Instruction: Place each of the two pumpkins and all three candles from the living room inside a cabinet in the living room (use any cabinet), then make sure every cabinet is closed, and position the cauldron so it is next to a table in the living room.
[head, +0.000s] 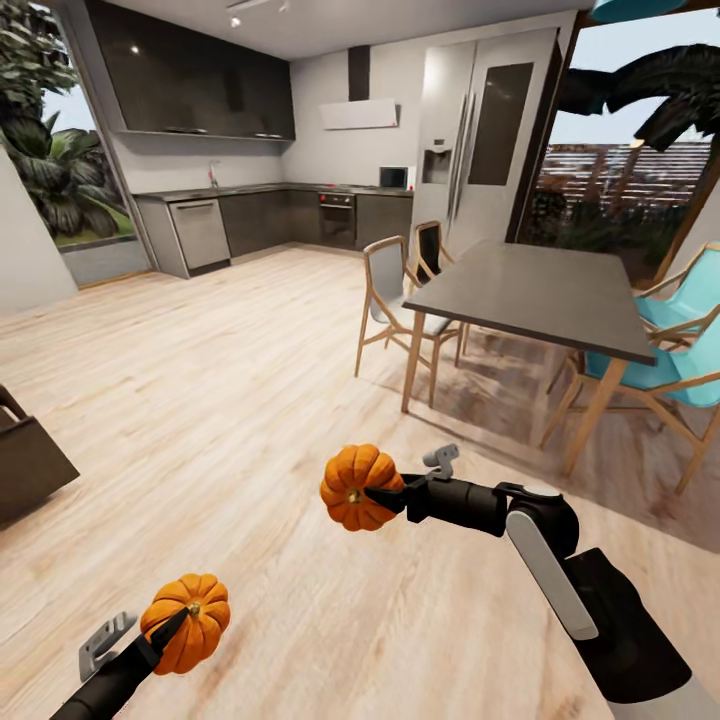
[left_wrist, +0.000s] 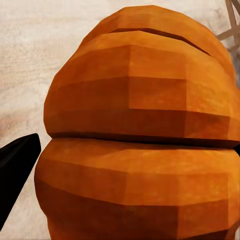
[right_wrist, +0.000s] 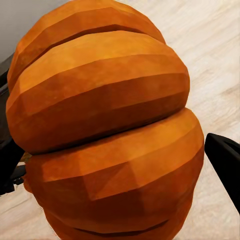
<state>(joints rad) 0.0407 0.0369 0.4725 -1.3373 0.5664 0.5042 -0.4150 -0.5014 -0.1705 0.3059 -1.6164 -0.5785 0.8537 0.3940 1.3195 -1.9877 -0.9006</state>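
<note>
1. You have a pumpkin in each arm. The left gripper (head: 172, 628) is closed on one pumpkin (head: 190, 620), low at the left of the head view; a dark finger lies across its orange face near the stem.
2. The right gripper (head: 375, 495) is clamped on the other pumpkin (head: 358, 486), held out in front of you above the wooden floor (head: 230, 400). Its stem end faces the camera, with a finger crossing it.
3. In each wrist view the orange ribs press close to the lens, with a black finger (left_wrist: 15, 170) at the edge of the left one and another finger (right_wrist: 224, 162) at the edge of the right one. The jaws are as wide as the pumpkins they hold, no wider.
4. I judge this to be the carrying step: both pumpkins are lifted and you are in transit. Ahead you see a dining table (head: 540, 290) with wooden chairs (head: 395, 285) and the kitchen (head: 250, 215) beyond, none of which the task concerns.
5. A dark piece of furniture (head: 30, 460) cuts in at the left edge; I cannot tell what it is.
6. Next, you probably need to turn the base until the low TV unit comes into view, then drive to it. Keep both grips firm as you go.
7. With both hands full, think ahead about how a drawer gets opened; one pumpkin may have to be set down first.
</note>
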